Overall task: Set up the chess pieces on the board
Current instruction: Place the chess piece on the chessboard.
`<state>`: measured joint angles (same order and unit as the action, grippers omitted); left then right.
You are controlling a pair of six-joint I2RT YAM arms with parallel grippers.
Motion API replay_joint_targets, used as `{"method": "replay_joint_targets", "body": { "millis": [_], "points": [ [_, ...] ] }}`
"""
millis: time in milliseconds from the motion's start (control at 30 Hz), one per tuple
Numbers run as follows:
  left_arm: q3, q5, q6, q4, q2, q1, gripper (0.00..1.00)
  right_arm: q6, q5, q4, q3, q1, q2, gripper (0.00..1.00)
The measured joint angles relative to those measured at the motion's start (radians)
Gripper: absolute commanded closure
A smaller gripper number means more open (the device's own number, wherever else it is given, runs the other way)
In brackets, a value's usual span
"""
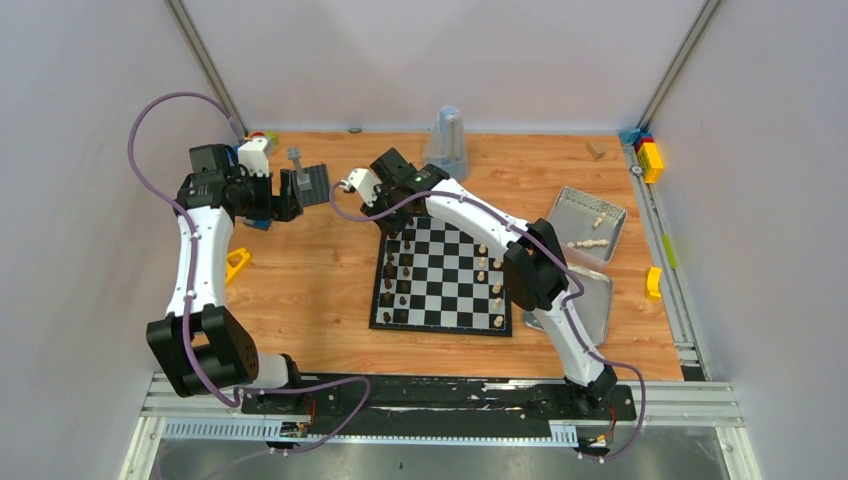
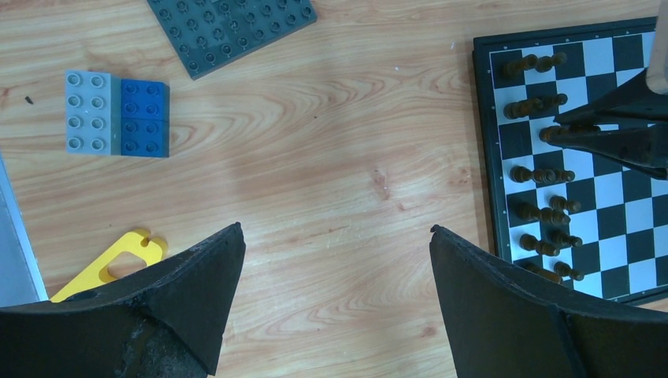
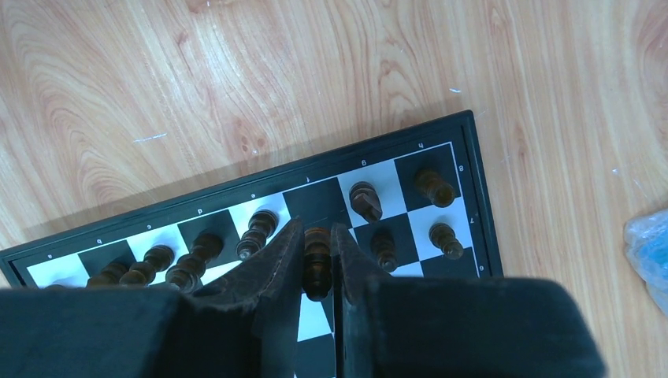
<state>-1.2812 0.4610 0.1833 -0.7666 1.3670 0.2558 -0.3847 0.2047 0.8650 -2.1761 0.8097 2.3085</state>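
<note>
Right claw (image 3: pixel 317 230) is clenched on one dark chess piece (image 3: pixel 317 268), its two fingers pinching the slim turned body from either side just below the head. The foot is hidden between the fingers, so I cannot tell whether it touches the board (image 3: pixel 479 205). The piece hangs over the dark side's squares near the board's far end, with other dark pieces (image 3: pixel 365 201) standing just beside it. Such a figure looks very light, hard and smooth. It should not deform, but its rounded profile could pivot or slip in a flat pinch, and its narrow base would let it topple at a small nudge. A grip around the waist, square to the axis, seems safest, and the close neighbours leave little room for the fingers to spread on release. From above, dark pieces fill the board's left files, and some cream pieces (image 1: pixel 497 290) stand along its right edge. More cream ones lie on their sides in the metal tray (image 1: pixel 575 205) to the right, so the task looks partly done. Left claw (image 2: pixel 335 230) is released and holds nothing, hovering over the bare wooden worktop (image 2: pixel 315 157) to the left of the board. Near it are a studded baseplate (image 2: pixel 228 27), blue and grey blocks (image 2: pixel 118 114) and a yellow part (image 2: pixel 110 264).
</note>
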Motion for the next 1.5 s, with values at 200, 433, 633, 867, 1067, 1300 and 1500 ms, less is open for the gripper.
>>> {"method": "replay_joint_targets", "body": {
  "millis": [200, 433, 633, 867, 1067, 1300, 1500],
  "points": [
    [0.000, 0.001, 0.000, 0.000, 0.000, 0.000, 0.05, 0.000, 0.004, -0.002, -0.003, 0.002, 0.029, 1.00],
    [0.001, 0.008, 0.000, 0.000, 0.000, 0.000, 0.05, 0.000, 0.003, -0.002, -0.004, 0.008, 0.060, 1.00],
    [0.007, 0.009, 0.000, 0.000, 0.000, 0.000, 0.05, 0.000, 0.003, -0.002, -0.006, 0.009, 0.067, 1.00],
    [0.007, 0.009, 0.000, 0.000, 0.000, 0.000, 0.05, 0.000, 0.003, -0.009, -0.021, 0.013, 0.099, 1.00],
    [0.007, 0.009, 0.000, 0.000, 0.000, 0.000, 0.05, -0.002, 0.002, -0.010, -0.023, 0.013, 0.108, 1.00],
    [0.007, 0.009, 0.000, 0.000, 0.000, 0.000, 0.05, -0.003, 0.002, -0.010, -0.023, 0.013, 0.108, 0.98],
    [0.010, 0.010, 0.000, 0.000, 0.000, 0.000, 0.05, -0.009, -0.002, -0.009, -0.023, 0.014, 0.108, 0.81]
  ]
}}
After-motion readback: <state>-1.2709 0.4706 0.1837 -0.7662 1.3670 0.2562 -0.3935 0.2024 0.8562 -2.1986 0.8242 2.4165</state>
